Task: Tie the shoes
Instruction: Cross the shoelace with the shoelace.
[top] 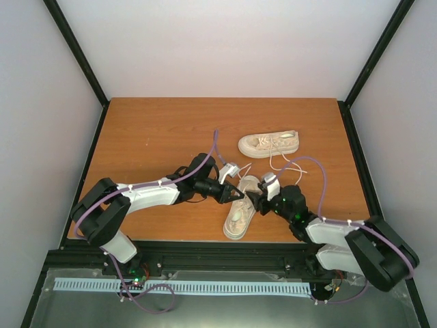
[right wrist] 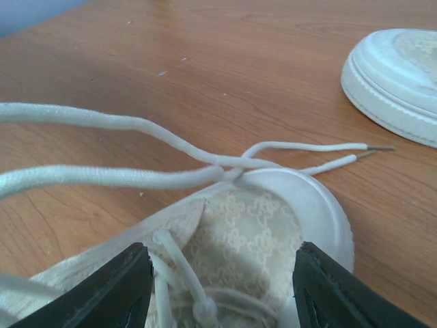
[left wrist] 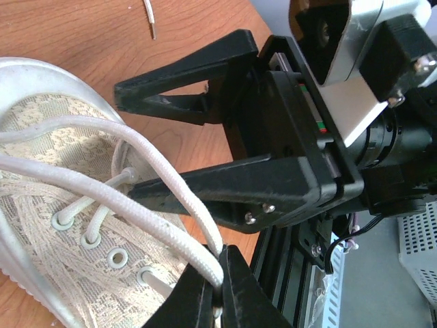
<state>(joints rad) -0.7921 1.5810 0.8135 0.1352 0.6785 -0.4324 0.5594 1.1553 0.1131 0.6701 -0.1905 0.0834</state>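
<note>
Overhead, the near shoe (top: 239, 217) lies on the bench (top: 150, 137) with its toe towards 12 o'clock. The left gripper (top: 237, 194) is at its 9 o'clock side and the right gripper (top: 254, 199) at its 3 o'clock side. The far shoe (top: 268, 143) rests on its sole at 1 o'clock, well apart, its laces loose.

From the left wrist, the left gripper's jaws at 6 o'clock are pinched shut on two lace (left wrist: 184, 205) strands, which arc slackly over the shoe. Opposite, the right gripper (left wrist: 130, 143) stands with its jaws spread wide and nothing between them. The held strands pass just above its lower finger.

From the right wrist, its jaws sit wide apart at 5 and 7 o'clock, over the tongue and holding nothing. Two strands come in from 9 o'clock and cross in a single twist (right wrist: 229, 167) above the toe. Their tips trail off to 3 o'clock.

The step looks like taking another strand so the twist can be drawn down. To do it well, the right jaws should close on the free strand alone, clear of the eyelets and of the left's strands. Both arms should then pull low and evenly, towards 9 and 3 o'clock. This shoe looks light and could lift or skid if one side pulls harder.
</note>
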